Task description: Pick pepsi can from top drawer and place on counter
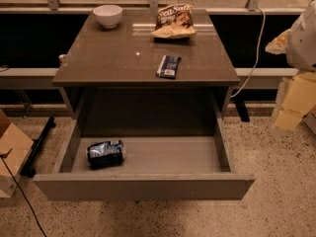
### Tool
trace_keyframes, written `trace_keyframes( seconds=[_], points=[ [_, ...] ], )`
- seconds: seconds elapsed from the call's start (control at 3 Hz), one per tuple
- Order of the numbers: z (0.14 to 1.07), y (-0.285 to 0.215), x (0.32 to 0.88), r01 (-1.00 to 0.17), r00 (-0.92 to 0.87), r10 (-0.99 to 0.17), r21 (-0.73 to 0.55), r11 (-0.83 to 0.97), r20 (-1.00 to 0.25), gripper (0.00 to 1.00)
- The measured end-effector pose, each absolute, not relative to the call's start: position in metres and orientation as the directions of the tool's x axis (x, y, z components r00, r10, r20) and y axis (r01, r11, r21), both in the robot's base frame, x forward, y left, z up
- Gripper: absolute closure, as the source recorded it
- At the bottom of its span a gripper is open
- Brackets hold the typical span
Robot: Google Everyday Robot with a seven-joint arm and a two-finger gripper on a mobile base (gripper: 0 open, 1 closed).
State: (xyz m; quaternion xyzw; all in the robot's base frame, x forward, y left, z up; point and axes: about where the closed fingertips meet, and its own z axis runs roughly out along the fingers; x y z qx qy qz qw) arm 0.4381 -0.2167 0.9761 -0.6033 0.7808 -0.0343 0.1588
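The pepsi can (105, 153) lies on its side in the left part of the open top drawer (163, 157), which is pulled out toward me. Above it is the glossy grey-brown counter (128, 53). My gripper (291, 102) is at the right edge of the view, pale and blurred, beside the counter's right side and well away from the can. It holds nothing that I can see.
On the counter stand a white bowl (107, 15) at the back left, a chip bag (174, 21) at the back middle and a flat dark-blue snack packet (168, 66) near the front. A cardboard box (12, 152) sits on the floor at the left. A white cable (254, 58) hangs at the right.
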Motion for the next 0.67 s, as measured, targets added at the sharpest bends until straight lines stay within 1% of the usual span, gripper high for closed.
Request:
trace_keyframes(
  seconds=[0.33,0.67],
  points=[
    [0.976,-0.217,0.438,-0.931,-0.221,-0.953,-0.245,0.27,-0.207,0.0],
    [0.967,-0.206,0.441,-0.933,-0.205,-0.947,-0.244,0.266,-0.248,0.0]
  ],
)
